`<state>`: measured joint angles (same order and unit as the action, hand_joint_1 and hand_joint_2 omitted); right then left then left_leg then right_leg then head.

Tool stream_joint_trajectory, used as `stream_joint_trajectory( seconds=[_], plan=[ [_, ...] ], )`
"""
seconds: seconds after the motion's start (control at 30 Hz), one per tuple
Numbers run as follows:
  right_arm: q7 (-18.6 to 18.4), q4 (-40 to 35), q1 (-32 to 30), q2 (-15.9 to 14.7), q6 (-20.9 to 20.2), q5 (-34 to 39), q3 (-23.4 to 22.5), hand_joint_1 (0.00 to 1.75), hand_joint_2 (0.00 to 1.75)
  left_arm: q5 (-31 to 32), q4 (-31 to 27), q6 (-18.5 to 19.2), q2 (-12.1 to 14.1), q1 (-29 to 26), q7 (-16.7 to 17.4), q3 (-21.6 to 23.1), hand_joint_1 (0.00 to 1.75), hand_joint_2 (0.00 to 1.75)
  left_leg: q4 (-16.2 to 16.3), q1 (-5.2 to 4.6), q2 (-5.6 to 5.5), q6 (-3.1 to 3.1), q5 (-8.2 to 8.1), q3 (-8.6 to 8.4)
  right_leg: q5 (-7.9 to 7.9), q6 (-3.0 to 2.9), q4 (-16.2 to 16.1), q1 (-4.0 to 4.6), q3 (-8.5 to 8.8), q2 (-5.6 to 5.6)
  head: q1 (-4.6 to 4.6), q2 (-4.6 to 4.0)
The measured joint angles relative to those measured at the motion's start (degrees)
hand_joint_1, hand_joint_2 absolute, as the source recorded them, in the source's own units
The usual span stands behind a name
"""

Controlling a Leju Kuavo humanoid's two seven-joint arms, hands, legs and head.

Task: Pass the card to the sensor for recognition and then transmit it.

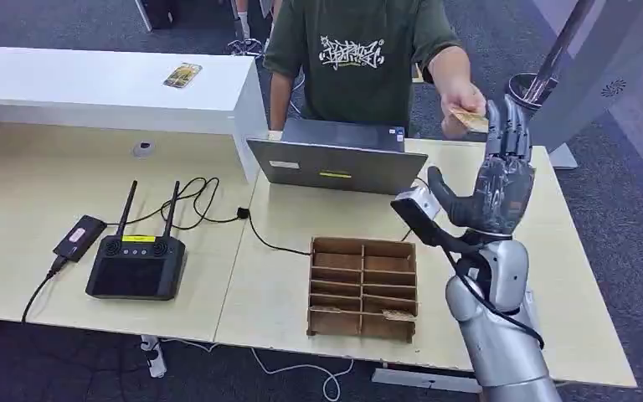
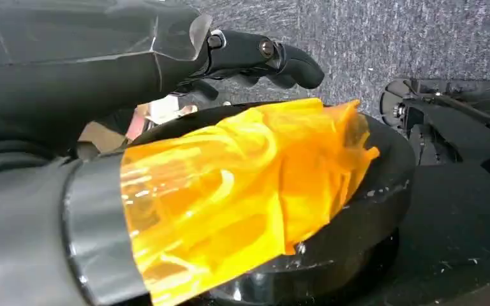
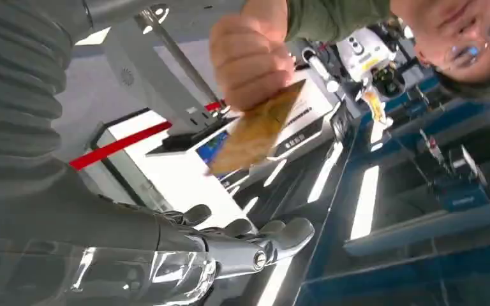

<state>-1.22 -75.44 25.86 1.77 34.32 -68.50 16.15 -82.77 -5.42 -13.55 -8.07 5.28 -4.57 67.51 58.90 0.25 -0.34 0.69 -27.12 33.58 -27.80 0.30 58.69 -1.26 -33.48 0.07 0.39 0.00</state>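
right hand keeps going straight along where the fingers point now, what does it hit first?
Most likely the card held out by the person's hand. The right hand is raised and open, fingertips pointing up and away, just beside the card in the head view. Depth is unclear, so it might slip past the card.
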Motion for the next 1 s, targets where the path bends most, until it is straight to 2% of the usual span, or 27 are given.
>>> stream_joint_trajectory(
  seconds=[0.17,0.37,0.83,0.87,0.9,1.0],
  plan=[
    [-0.79,8.17,7.71,-0.31,-2.17,0.26,3.0,0.0,1.75,0.61,-0.31,0.44,0.31,0.21,0.46,1.34,0.0,0.0,0.0,0.0,-0.01,0.0,0.0,0.02,0.0,0.0,0.0,0.0,-0.04,0.0,0.0,0.0],
    [-1.7,14.52,14.0,-0.31,-3.92,-0.63,6.21,0.0,1.75,0.81,-0.33,0.7,0.35,0.32,0.81,2.45,0.0,0.0,0.0,0.0,-0.05,0.0,0.0,0.04,0.0,0.0,0.01,0.0,-0.03,-0.04,0.0,0.0],
    [-2.16,16.86,16.08,-0.22,-4.22,-0.79,10.25,0.0,1.75,0.72,-0.33,0.85,0.39,0.43,0.94,2.84,0.0,0.0,0.0,0.0,-0.08,0.0,0.0,0.04,-0.01,0.01,0.0,0.0,-0.04,-0.07,0.02,0.0],
    [-2.19,16.97,16.07,-0.22,-4.2,-0.7,10.39,1.43,1.75,0.72,-0.33,0.85,0.42,0.43,0.96,2.93,0.0,0.0,0.0,0.0,-0.08,0.0,0.0,0.04,-0.01,0.01,0.0,0.0,-0.04,-0.07,0.0,0.0],
    [-2.19,17.1,16.08,-0.22,-4.16,-0.55,10.45,1.75,1.75,0.72,-0.33,0.85,0.42,0.43,0.96,2.97,0.0,0.0,0.0,0.0,-0.08,0.0,0.0,0.04,-0.01,0.01,0.0,0.0,-0.04,-0.07,0.0,0.0],
    [-2.19,17.43,16.07,-0.22,-4.16,0.09,10.63,1.75,1.75,0.63,-0.33,0.88,0.48,0.45,0.96,3.02,0.0,0.0,0.0,0.0,-0.08,0.0,0.0,0.04,-0.01,0.01,0.0,0.0,-0.04,-0.07,0.0,0.0]
  ],
)
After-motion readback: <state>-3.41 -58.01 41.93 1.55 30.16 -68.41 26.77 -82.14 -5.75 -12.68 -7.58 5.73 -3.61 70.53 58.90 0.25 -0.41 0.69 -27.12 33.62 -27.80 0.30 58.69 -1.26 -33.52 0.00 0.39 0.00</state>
